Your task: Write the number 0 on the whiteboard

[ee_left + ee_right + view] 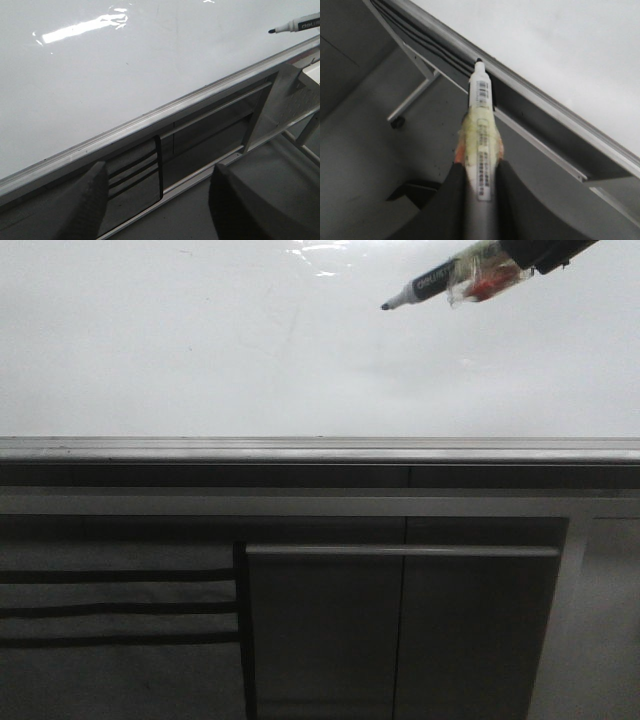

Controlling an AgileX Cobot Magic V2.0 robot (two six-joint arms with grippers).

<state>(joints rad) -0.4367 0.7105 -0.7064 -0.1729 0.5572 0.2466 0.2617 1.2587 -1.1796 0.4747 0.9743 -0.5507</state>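
The whiteboard (200,350) is glossy white with glare spots and a grey metal edge; no number 0 shows on it in any view. My right gripper (479,167) is shut on a black marker (482,125) wrapped in clear tape. In the front view the marker (440,282) hangs in the air at the upper right, its tip pointing left and slightly down toward the board. Its tip also shows in the left wrist view (295,25). My left gripper (160,175) is open and empty, off the near edge of the board (125,75).
A grey metal rail (320,448) runs along the board's near edge. Below it are dark grey cabinet panels (400,630) with a handle bar. A metal stand leg with a caster (410,102) shows on the floor in the right wrist view.
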